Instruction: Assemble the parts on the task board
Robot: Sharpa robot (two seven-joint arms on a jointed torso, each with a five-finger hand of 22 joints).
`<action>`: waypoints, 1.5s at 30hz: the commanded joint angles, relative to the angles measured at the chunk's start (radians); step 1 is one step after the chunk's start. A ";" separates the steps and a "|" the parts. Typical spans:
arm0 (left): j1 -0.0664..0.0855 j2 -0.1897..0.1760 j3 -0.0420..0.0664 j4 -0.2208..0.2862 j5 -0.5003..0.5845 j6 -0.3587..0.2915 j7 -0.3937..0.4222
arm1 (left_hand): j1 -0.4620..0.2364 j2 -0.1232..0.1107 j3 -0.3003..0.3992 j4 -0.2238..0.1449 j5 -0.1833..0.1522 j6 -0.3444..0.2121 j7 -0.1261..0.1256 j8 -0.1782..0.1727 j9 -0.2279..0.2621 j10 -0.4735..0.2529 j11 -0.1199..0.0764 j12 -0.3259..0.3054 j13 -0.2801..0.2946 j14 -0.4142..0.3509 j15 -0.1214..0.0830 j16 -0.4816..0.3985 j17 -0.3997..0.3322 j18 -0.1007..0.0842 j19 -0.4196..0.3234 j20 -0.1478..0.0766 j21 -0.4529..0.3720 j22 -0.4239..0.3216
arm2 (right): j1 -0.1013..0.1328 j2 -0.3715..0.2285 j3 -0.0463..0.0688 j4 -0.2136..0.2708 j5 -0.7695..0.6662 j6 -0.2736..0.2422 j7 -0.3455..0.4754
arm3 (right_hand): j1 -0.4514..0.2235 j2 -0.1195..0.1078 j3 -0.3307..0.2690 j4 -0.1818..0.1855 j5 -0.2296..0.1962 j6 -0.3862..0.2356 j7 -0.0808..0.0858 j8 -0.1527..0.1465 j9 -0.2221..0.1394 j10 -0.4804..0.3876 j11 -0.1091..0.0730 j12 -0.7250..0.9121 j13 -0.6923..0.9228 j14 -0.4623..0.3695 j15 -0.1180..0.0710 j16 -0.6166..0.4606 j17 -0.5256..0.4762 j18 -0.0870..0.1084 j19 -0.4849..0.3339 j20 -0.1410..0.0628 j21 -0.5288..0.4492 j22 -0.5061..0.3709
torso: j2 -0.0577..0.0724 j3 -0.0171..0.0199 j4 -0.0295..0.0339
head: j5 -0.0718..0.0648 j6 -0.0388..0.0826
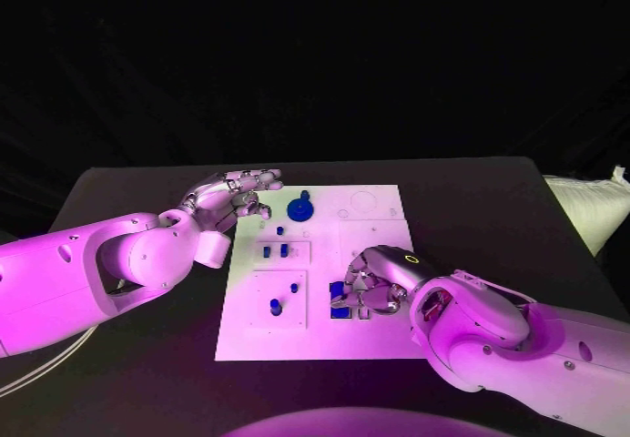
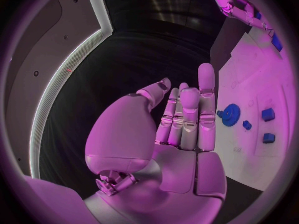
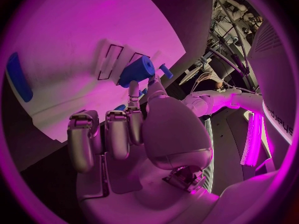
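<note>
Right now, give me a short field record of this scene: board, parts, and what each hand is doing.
board: white rectangular task board in the middle of the black table
gear: round blue toothed gear near the board's far edge
small parts: little blue pieces in the board's left recesses
left hand: silver left hand at the board's far left corner, fingers straight, holding nothing
right hand: silver right hand over the board's near right area, fingertips at a blue cylindrical part; whether it grips the part is unclear

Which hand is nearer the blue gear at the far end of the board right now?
Left. The left hand hovers just beside the blue gear at the task board far-left edge; the right hand is at the near end.
</note>
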 commanded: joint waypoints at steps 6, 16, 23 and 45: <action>0.000 0.001 0.000 0.002 -0.005 0.020 0.003 | 0.000 0.007 0.000 -0.004 0.006 -0.006 0.002 0.005 0.001 -0.006 -0.002 0.007 -0.001 -0.008 -0.001 0.003 -0.001 0.019 -0.002 0.007 -0.004 -0.002 | -0.008 0.005 -0.008 -0.023 -0.055 0.069 -0.028 | 0.059 0.024 0.011 -0.011 -0.001 0.002 -0.006 0.002 0.004 0.066 -0.031 -0.004 0.150 0.076 -0.007 0.006 0.100 -0.014 0.105 -0.011 0.004 0.264 | 0.000 0.0009 -0.0016 | 0.000 0.003; 0.000 0.001 0.000 0.002 -0.005 0.021 0.002 | 0.000 0.007 0.000 -0.004 0.006 -0.006 0.002 0.005 0.001 -0.006 -0.002 0.007 -0.001 -0.008 -0.001 0.003 -0.001 0.019 -0.002 0.007 -0.004 -0.002 | -0.008 -0.004 -0.008 -0.010 -0.054 0.003 -0.012 | 0.029 0.015 -0.001 0.004 0.000 0.005 -0.003 0.004 0.006 0.068 -0.028 -0.002 0.152 0.077 -0.005 0.007 0.102 -0.014 0.105 -0.011 0.004 0.264 | -0.001 0.0005 0.0002 | -0.005 0.007; 0.000 -0.003 -0.001 0.002 -0.006 0.021 0.001 | -0.001 0.008 -0.001 -0.004 0.006 -0.007 0.002 0.005 0.001 -0.008 -0.001 0.008 -0.001 -0.010 -0.001 0.002 -0.005 0.019 -0.002 0.008 -0.005 -0.002 | -0.004 -0.089 -0.004 0.041 0.068 -0.117 0.075 | 0.010 0.007 -0.002 0.022 0.020 -0.033 0.012 -0.022 -0.005 0.057 -0.017 -0.029 0.138 0.075 0.002 0.002 0.094 -0.014 0.105 -0.008 0.004 0.264 | -0.001 -0.0002 -0.0026 | -0.010 0.008; 0.000 0.001 -0.001 0.003 -0.006 0.023 0.003 | -0.001 0.008 -0.001 -0.004 0.006 -0.007 0.002 0.005 0.001 -0.008 -0.001 0.008 -0.001 -0.010 -0.001 0.002 -0.005 0.019 -0.002 0.008 -0.005 -0.002 | -0.004 -0.115 -0.008 0.050 0.048 -0.055 0.019 | 0.030 -0.005 0.008 0.009 0.001 0.024 -0.002 -0.013 -0.002 0.074 -0.026 0.012 0.166 0.076 -0.001 0.006 0.102 -0.014 0.105 -0.004 0.004 0.264 | -0.001 0.0001 -0.0032 | -0.011 0.011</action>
